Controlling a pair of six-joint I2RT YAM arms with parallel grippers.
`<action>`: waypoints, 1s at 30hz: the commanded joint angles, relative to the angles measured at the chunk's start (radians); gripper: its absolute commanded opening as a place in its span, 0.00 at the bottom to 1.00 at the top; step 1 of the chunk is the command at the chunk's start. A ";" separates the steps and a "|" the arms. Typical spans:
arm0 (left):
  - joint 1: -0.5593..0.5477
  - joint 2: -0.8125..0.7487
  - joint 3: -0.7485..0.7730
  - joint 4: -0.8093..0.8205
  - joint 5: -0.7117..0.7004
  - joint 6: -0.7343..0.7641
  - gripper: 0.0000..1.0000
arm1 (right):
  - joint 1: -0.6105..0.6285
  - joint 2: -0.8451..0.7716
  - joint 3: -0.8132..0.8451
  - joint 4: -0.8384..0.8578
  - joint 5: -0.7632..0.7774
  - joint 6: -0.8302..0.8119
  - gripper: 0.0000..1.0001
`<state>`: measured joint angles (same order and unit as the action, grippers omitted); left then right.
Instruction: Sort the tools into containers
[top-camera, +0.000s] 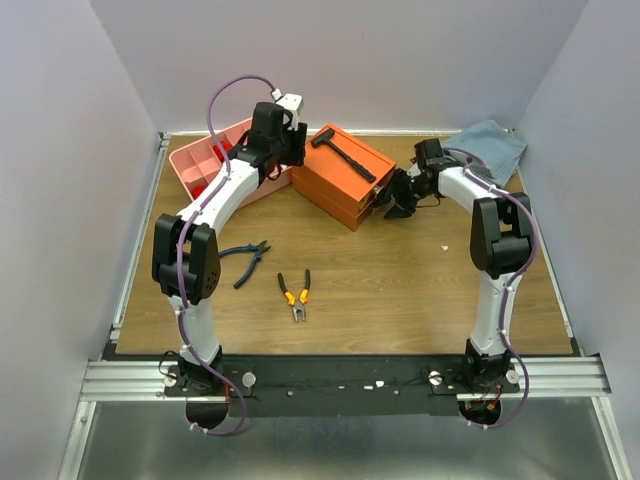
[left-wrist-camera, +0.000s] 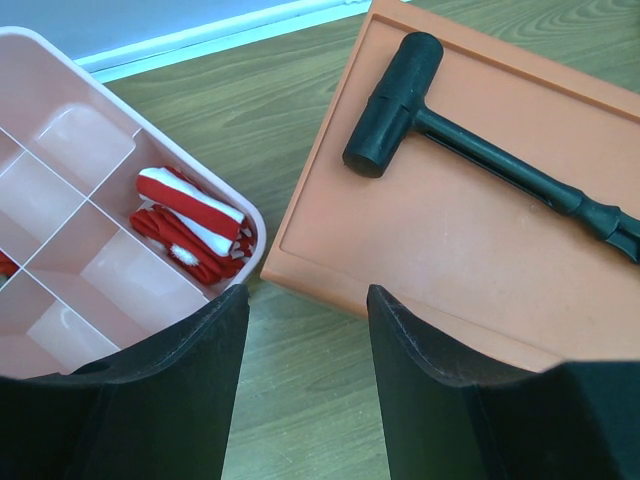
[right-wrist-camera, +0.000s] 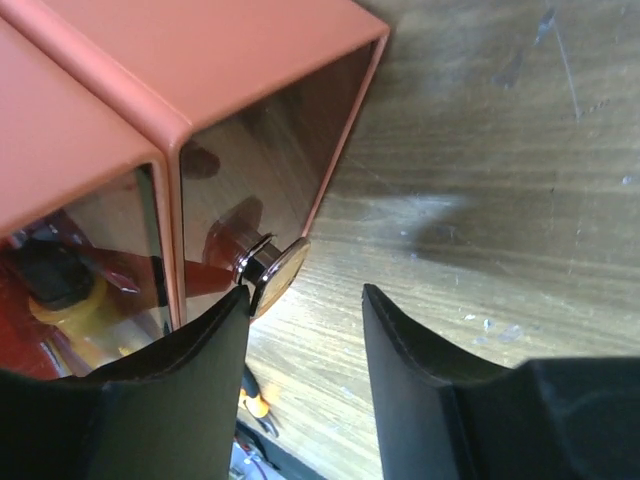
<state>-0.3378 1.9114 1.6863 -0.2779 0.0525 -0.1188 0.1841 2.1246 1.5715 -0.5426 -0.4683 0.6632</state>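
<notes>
A black hammer (top-camera: 345, 155) lies on top of the orange box (top-camera: 335, 185); it also shows in the left wrist view (left-wrist-camera: 480, 160). My left gripper (top-camera: 287, 158) is open and empty (left-wrist-camera: 308, 300), above the gap between the pink tray (top-camera: 195, 165) and the box (left-wrist-camera: 430, 250). My right gripper (top-camera: 392, 200) is open (right-wrist-camera: 305, 300) at the box's right end. The metal drawer knob (right-wrist-camera: 272, 268) sits just past its left fingertip. A yellow-handled tool (right-wrist-camera: 85, 300) shows through the clear drawer. Blue-handled pliers (top-camera: 248, 262) and orange-handled pliers (top-camera: 295, 295) lie on the table.
A red and white item (left-wrist-camera: 190, 225) lies in one compartment of the pink tray (left-wrist-camera: 60, 150). The blue-grey cloth (top-camera: 490, 145) is at the back right corner. Grey walls close in the table on three sides.
</notes>
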 joint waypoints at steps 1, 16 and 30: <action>-0.003 -0.015 0.019 0.014 -0.016 -0.010 0.61 | 0.012 0.011 -0.019 -0.098 0.180 0.027 0.52; -0.003 -0.018 0.030 0.025 0.012 -0.059 0.61 | -0.129 -0.233 -0.297 -0.129 0.260 -0.024 0.44; -0.004 -0.023 0.023 0.040 0.038 -0.096 0.61 | -0.176 -0.362 -0.352 -0.180 0.261 -0.122 0.44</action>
<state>-0.3382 1.9114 1.6882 -0.2665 0.0650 -0.1925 0.0177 1.8061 1.2343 -0.6575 -0.2600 0.6033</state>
